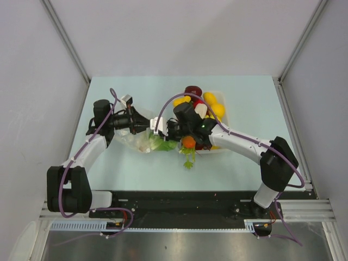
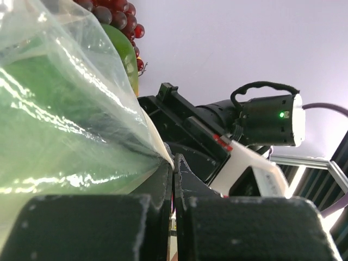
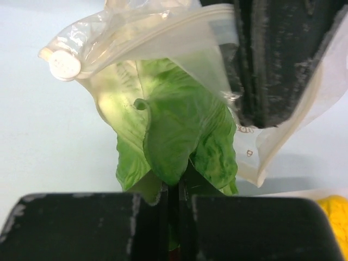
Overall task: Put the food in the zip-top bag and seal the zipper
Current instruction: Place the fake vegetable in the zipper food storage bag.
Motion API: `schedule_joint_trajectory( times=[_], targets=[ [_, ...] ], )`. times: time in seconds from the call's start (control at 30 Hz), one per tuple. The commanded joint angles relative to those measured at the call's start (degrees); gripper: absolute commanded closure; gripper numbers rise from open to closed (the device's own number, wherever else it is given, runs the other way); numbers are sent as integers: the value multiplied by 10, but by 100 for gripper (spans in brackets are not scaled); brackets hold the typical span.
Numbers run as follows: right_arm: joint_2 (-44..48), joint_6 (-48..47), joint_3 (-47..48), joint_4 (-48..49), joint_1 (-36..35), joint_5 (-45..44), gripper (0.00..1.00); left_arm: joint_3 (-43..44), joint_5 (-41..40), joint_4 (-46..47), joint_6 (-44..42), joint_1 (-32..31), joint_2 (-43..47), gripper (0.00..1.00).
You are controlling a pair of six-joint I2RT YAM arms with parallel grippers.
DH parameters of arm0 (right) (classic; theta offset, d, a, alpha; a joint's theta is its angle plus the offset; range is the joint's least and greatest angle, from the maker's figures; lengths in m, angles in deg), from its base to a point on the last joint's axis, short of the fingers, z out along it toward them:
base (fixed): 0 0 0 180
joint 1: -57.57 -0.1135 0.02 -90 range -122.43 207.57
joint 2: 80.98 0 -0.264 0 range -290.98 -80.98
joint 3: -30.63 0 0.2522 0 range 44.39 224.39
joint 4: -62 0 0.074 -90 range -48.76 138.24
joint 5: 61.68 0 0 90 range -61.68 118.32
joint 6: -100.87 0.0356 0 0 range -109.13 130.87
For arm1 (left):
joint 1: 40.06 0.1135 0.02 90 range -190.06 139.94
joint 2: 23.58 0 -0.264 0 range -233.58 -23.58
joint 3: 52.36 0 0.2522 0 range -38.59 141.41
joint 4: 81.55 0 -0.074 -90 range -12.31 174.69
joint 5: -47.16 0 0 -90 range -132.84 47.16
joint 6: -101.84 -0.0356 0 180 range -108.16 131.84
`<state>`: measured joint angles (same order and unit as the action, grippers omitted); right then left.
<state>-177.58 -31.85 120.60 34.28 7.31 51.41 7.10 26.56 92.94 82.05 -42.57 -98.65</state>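
Pinching the rim of the zip-top bag (image 2: 65, 109), the left tool (image 2: 173, 163) has its jaws closed narrow on the film and holds the mouth up off the worktop (image 3: 32, 152). The right tool (image 3: 175, 187) is clamped tight on a lower leaf of the lettuce head (image 3: 174, 136). The lettuce head sits partway in the mouth, its top under the film and its leaves outside. The carrot (image 1: 188, 142) and grapes (image 2: 117, 19) lie outside the bag, close by.

I see 3 risks:
- The thin leaf may slip from the right tool as it pushes.
- The lettuce is about as wide as the mouth, so it may snag the zipper (image 3: 179, 27) and drag the film out of the left tool.
- A leaf left across the strip would stop it sealing.

No brand shows. A few small dark marks (image 3: 247, 153) are printed on the film near the seam, too small to read.
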Motion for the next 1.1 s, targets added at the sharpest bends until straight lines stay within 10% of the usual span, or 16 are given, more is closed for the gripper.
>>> schedule_joint_trajectory(
  times=[0.0,0.53,1.07],
  targets=[
    [30,52,1,28,22,46,100,40,15,-56,-72,-1,7,100],
    [6,601,63,72,101,85,100,61,-9,-1,-26,-14,10,100],
    [-96,1147,71,408,113,90,100,42,5,116,61,-26,15,100]
  ],
)
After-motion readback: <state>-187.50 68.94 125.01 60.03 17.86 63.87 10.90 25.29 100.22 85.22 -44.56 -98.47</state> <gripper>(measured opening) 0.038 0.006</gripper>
